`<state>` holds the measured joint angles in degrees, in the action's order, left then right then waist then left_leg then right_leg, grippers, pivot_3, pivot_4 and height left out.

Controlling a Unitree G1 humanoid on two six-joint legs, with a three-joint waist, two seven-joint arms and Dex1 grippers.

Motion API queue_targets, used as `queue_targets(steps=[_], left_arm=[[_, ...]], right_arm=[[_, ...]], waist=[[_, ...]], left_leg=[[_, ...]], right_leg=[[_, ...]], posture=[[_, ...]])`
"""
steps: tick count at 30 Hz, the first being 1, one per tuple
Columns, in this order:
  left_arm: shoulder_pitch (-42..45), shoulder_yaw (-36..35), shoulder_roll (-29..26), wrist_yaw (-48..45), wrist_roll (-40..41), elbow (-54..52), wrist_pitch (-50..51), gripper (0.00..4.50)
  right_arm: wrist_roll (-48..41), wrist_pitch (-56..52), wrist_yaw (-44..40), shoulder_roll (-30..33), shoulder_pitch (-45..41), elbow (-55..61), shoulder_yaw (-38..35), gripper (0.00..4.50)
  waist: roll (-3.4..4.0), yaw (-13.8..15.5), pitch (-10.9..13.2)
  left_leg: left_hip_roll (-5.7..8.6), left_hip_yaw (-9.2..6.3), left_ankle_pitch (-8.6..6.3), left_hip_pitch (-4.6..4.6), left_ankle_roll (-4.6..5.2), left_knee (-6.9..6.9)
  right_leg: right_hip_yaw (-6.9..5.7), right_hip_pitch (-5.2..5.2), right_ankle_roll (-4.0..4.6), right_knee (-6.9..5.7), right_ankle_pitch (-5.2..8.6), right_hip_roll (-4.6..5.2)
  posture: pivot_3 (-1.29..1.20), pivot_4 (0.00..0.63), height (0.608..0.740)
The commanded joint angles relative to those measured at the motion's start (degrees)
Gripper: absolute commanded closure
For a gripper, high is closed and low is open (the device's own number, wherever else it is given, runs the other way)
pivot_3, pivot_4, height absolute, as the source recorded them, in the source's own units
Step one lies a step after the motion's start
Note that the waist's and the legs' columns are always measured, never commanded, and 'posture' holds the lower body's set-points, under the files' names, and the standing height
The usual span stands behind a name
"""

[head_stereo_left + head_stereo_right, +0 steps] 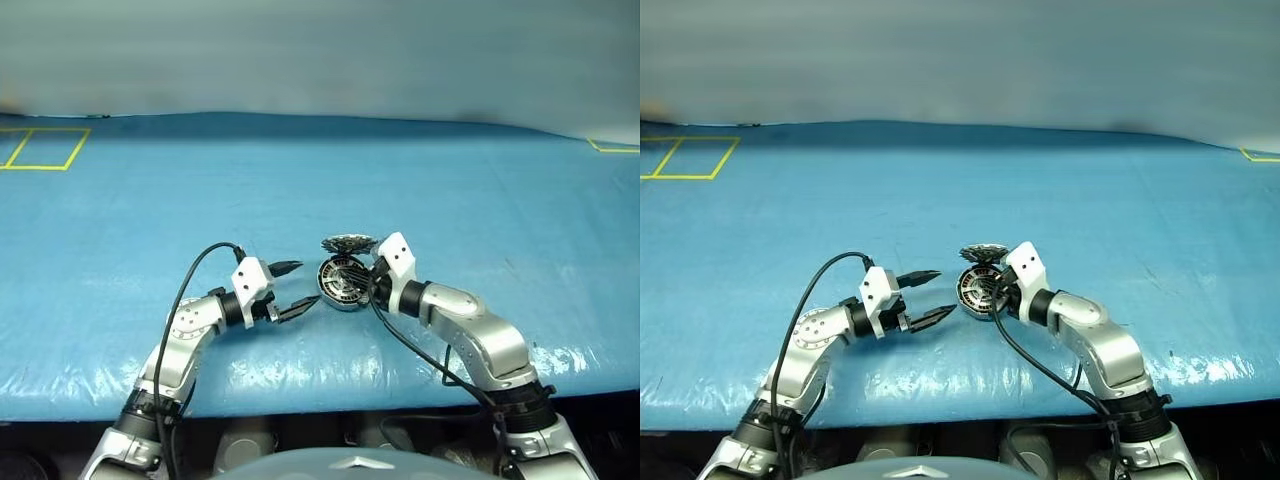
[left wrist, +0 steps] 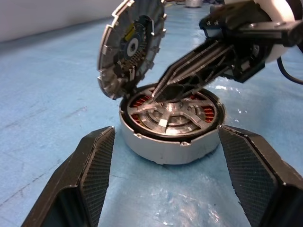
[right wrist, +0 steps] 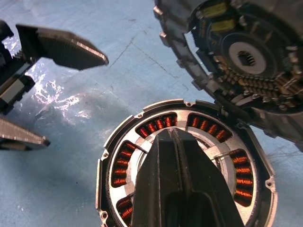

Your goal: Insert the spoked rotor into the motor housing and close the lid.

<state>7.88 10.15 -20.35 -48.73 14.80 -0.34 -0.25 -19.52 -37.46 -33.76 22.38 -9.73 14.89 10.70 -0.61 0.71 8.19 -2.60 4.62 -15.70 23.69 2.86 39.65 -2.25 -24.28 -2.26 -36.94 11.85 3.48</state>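
The motor housing [image 2: 165,152] lies flat on the blue table, its copper windings showing. Inside it sits the spoked rotor [image 2: 166,118], silver hub up. The lid [image 2: 130,45] stands tilted open at the housing's far edge, inner face toward me. My right gripper [image 2: 156,97] is shut, reaching down from the right, with its tips on the rotor near the hub [image 3: 169,132]. My left gripper [image 1: 308,282] is open, level, just left of the housing and apart from it, with nothing between its fingers [image 2: 94,165].
Blue sheet covers the table [image 1: 320,180]. Its front edge [image 1: 300,400] runs close below both arms. Yellow tape squares mark the far left [image 1: 45,148] and far right [image 1: 612,146] corners. A black cable [image 1: 190,280] loops over my left arm.
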Motion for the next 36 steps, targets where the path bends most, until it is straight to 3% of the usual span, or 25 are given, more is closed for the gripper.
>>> queue_targets(steps=[1,4,7,16,19,28,36], left_arm=[[4.5,-4.0,0.4,0.6,3.7,-1.1,1.3,0.76],[8.3,-5.6,0.5,0.2,5.4,0.0,1.7,0.76],[12.5,-5.6,0.3,-1.2,5.4,1.5,2.2,0.76],[26.8,-4.4,3.5,-7.5,4.4,17.1,1.8,0.76],[31.3,-4.8,5.3,-10.2,4.9,24.0,2.0,1.41],[39.9,-0.8,8.7,-21.2,-0.2,39.7,-5.1,4.45],[39.5,3.1,8.8,-25.2,-5.7,40.6,-10.6,4.48]], right_arm=[[0.9,-0.3,0.1,0.1,1.3,1.0,1.5,4.48],[0.4,0.9,0.8,-1.4,2.4,1.7,0.6,4.48],[-3.8,2.2,2.3,-4.6,3.7,4.9,-4.9,4.48],[-10.4,-1.2,0.7,0.1,12.0,21.2,-7.9,4.48],[-11.5,-1.9,1.2,2.2,16.1,26.4,-8.3,4.5],[-8.7,-1.1,7.9,3.8,25.6,31.9,-10.4,4.5],[-6.9,1.7,11.6,2.2,31.4,32.6,-12.5,4.5]], waist=[[0.0,0.0,0.0],[-0.01,0.0,0.0],[0.0,0.0,0.0],[0.0,0.3,0.0],[-0.01,0.1,0.0],[-0.07,0.1,0.0],[-0.09,0.0,0.1]], left_leg=[[0.0,-0.01,0.0,-0.02,0.0,0.0],[0.03,-0.01,0.0,-0.04,0.0,0.0],[0.09,-0.02,0.0,-0.03,0.0,0.0],[0.34,-0.1,0.0,0.02,0.0,0.0],[0.37,-0.11,0.0,0.02,0.0,-0.01],[0.42,-0.13,-0.01,0.05,0.02,0.01],[0.42,-0.13,-0.03,0.13,0.06,0.01]], right_leg=[[-0.01,0.03,0.0,0.0,0.0,0.0],[-0.01,0.05,-0.01,0.01,-0.01,-0.01],[-0.01,0.08,-0.08,0.01,-0.05,-0.04],[-0.06,0.09,-0.15,0.06,-0.07,-0.05],[-0.05,0.09,-0.16,0.06,-0.07,-0.05],[-0.04,0.08,-0.17,0.09,0.04,-0.03],[-0.01,0.0,-0.07,0.09,0.0,-0.01]], posture=[[0.0,0.15,0.74],[0.0,0.15,0.74],[0.0,0.15,0.74],[0.0,0.15,0.74],[0.0,0.15,0.74],[0.0,0.15,0.74],[0.0,0.15,0.74]])
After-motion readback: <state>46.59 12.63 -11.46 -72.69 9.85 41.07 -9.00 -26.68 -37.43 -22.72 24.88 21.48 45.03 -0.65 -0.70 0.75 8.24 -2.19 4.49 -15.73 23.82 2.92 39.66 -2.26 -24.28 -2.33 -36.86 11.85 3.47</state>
